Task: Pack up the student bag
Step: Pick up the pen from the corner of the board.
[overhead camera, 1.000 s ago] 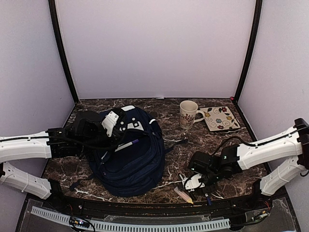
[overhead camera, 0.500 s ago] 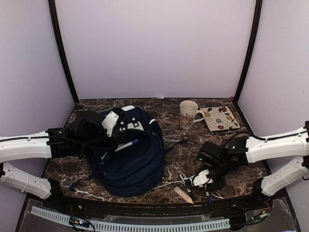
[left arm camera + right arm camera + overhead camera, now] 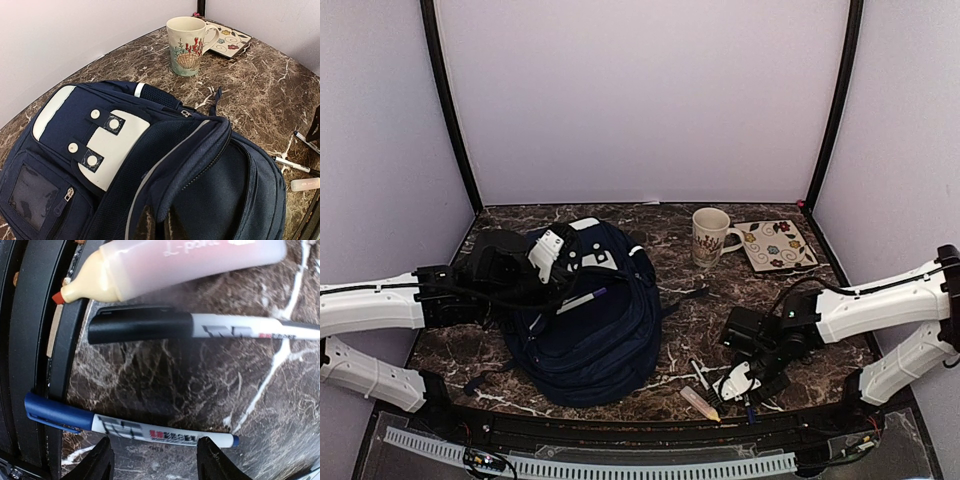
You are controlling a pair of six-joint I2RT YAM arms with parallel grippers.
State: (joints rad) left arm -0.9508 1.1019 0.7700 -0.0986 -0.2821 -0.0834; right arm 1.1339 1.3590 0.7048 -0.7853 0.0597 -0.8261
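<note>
The student bag [image 3: 590, 330], navy with light grey patches, lies at the table's left with its main pocket gaping. My left gripper [image 3: 552, 258] is shut on the pocket's zipper rim [image 3: 200, 150] and holds it up; the fabric passes between the fingertips [image 3: 148, 227]. A white pen with a blue cap [image 3: 582, 300] rests at the bag's mouth. My right gripper [image 3: 741, 384] hovers low over the front right edge, open. In the right wrist view a blue-capped pen [image 3: 130, 427] lies flat just beyond its spread fingertips [image 3: 99, 460], not gripped.
A black-capped marker [image 3: 200, 326] and a pale glue bottle [image 3: 170, 265] lie beside the blue pen, close to the table's black front rail [image 3: 30, 340]. A shell-patterned mug [image 3: 708, 236] and a flowered tile [image 3: 776, 245] stand at the back right.
The right gripper swung out to the right, then came back left and down over the pens at the front edge. The left gripper and the bag have not moved.
</note>
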